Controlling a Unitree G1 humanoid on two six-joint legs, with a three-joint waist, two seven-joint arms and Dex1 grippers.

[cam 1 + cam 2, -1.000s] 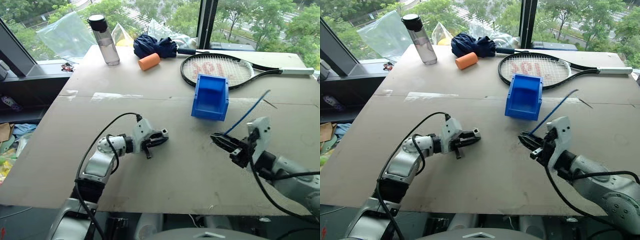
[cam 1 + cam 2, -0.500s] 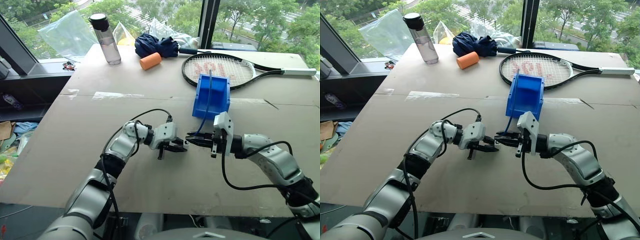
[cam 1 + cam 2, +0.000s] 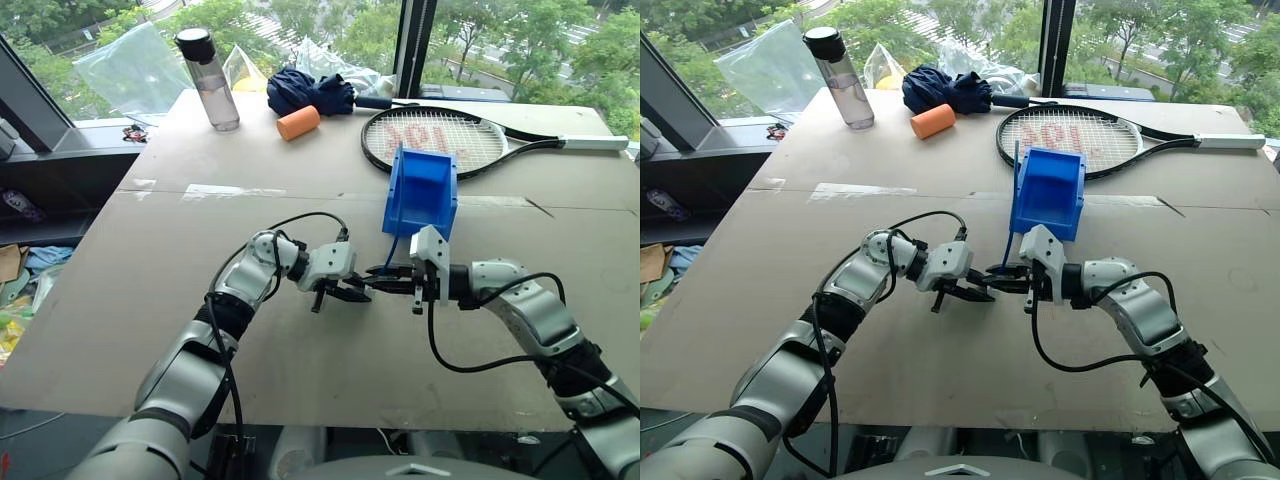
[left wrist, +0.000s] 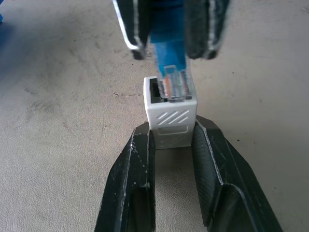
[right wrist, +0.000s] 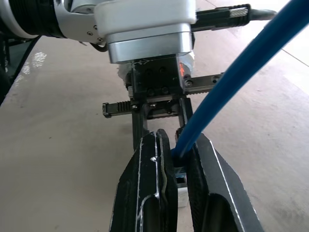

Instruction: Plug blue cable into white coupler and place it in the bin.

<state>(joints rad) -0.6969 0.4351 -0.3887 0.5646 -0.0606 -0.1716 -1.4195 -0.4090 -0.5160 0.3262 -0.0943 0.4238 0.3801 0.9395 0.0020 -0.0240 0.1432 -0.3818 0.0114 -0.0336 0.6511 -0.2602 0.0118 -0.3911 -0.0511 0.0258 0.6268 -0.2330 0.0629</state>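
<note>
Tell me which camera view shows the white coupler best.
The left wrist view: the white coupler sits between the left pincer fingers, socket facing the blue cable plug. The right wrist view shows a sliver; the eye views barely show it.

I work at a makeshift test bench by a big window [image 3: 300,30] with trees outside, more a lab corner than a home. My table [image 3: 150,250] is plain boards taped together, strewn with odd props: 1 water bottle [image 3: 208,80], 1 tennis racket [image 3: 450,138], 1 orange roll [image 3: 298,123], a bundled navy cloth [image 3: 310,92], plastic bags [image 3: 130,70].
</note>
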